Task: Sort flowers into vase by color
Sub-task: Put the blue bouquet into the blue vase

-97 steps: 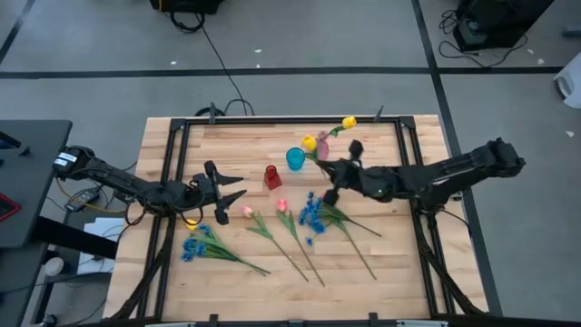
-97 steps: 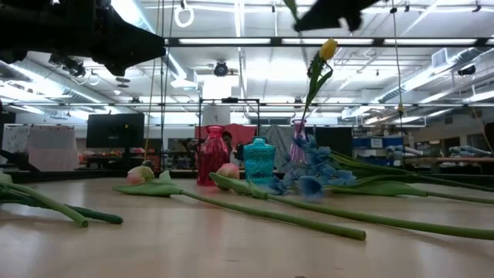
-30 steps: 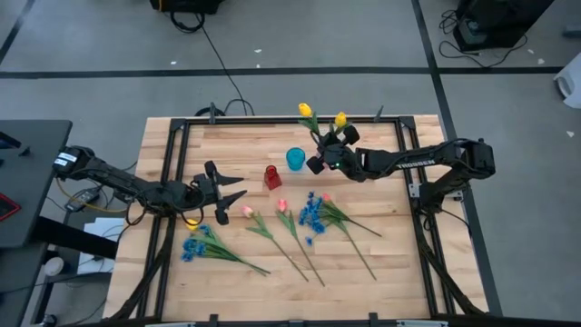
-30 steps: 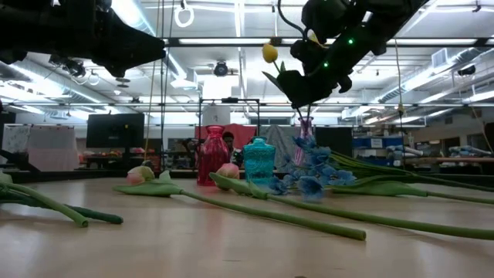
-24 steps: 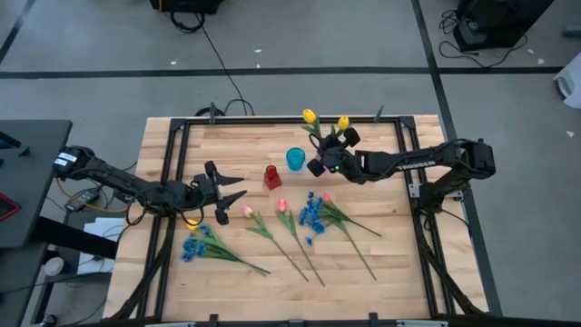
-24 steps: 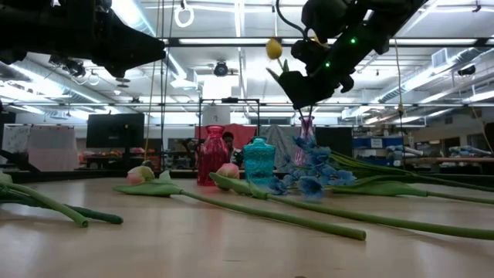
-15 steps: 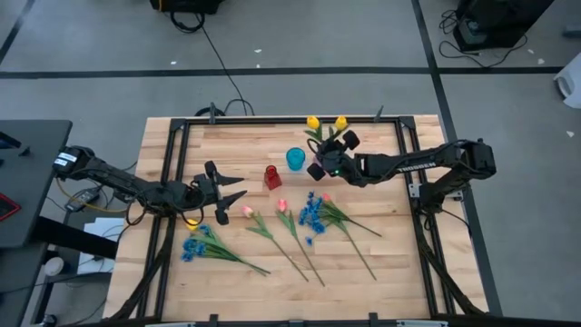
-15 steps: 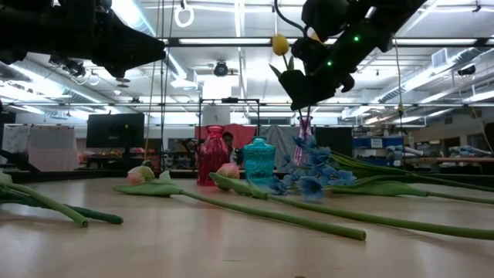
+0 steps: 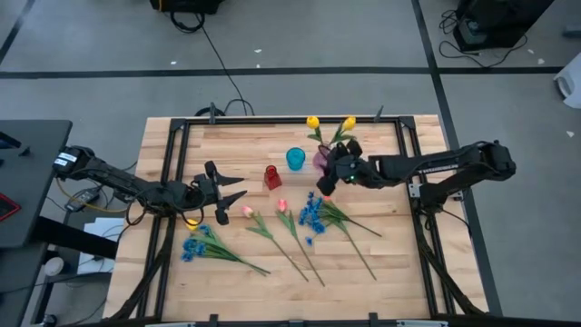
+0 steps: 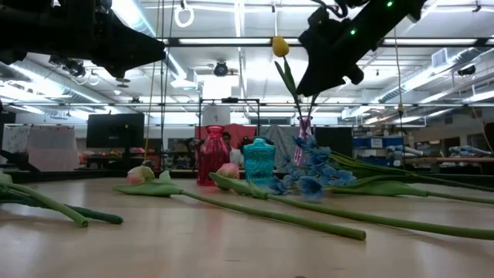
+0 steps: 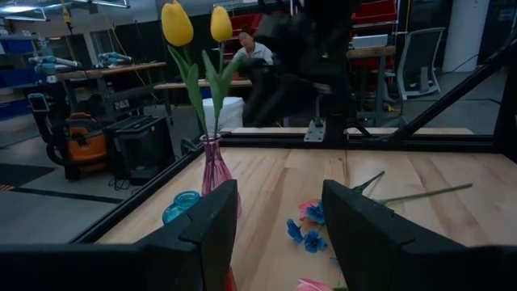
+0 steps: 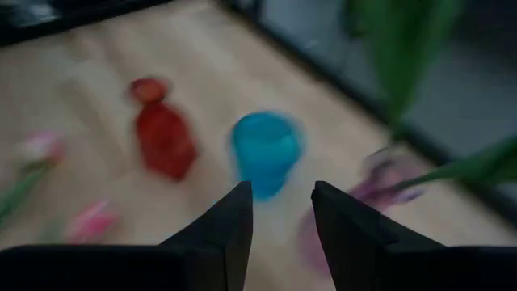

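Two yellow tulips [image 9: 313, 121] [image 9: 349, 123] stand with their stems in the pink vase [image 9: 321, 160] at the far middle of the table. To its left are the blue vase [image 9: 295, 159] and the red vase [image 9: 271, 177]. My right gripper [image 9: 325, 183] hovers open just near-right of the pink vase, with nothing between its fingers [image 12: 241, 220]. Pink tulips [image 9: 246, 212] [image 9: 281, 205] and bunches of blue blossoms [image 9: 311, 213] [image 9: 192, 247] lie flat on the wood. My left gripper [image 9: 238, 188] waits open at the left, pointing level toward the vases.
Long green stems [image 9: 349, 238] fan out over the middle of the table toward its near edge. Black frame rails [image 9: 178, 154] run along the table's left, right and far sides. Bare wood [image 9: 399, 263] lies at the near right.
My right gripper has let go of the yellow tulip and moved down, tipping more level. That tulip has swung from leaning left to nearly upright and stands in the pink vase beside the other one.
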Controlling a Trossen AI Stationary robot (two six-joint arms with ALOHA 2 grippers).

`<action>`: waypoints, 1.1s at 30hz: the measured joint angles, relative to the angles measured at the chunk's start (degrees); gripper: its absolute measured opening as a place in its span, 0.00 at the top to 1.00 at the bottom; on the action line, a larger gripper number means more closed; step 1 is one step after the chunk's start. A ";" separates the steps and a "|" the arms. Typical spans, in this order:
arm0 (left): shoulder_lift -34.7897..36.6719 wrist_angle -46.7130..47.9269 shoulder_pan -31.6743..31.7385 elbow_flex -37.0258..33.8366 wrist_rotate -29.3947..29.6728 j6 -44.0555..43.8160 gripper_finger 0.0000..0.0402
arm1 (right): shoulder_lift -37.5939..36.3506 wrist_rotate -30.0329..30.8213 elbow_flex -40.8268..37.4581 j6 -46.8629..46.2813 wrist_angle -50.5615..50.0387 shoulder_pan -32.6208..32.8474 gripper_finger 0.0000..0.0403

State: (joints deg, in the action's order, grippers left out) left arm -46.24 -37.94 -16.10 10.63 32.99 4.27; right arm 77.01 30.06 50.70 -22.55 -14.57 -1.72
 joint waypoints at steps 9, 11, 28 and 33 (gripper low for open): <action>0.00 -0.05 0.00 0.00 -0.02 -0.10 0.53 | 3.51 -13.43 0.00 -11.29 -8.14 8.06 0.67; 0.00 -0.32 0.01 0.00 0.01 -0.07 0.53 | 5.51 -14.22 0.00 -12.86 -9.54 10.02 0.67; 0.00 -0.32 0.00 0.02 0.00 -0.22 0.53 | 11.28 -27.31 0.00 -20.54 -30.42 15.94 0.53; 0.00 -0.22 -0.01 0.02 -0.01 -0.22 0.53 | 13.02 -25.10 -0.02 -20.15 -33.62 15.96 0.50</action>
State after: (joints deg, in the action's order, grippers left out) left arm -46.24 -38.16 -16.12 10.66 32.98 4.05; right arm 90.03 4.96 50.68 -42.70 -48.19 14.24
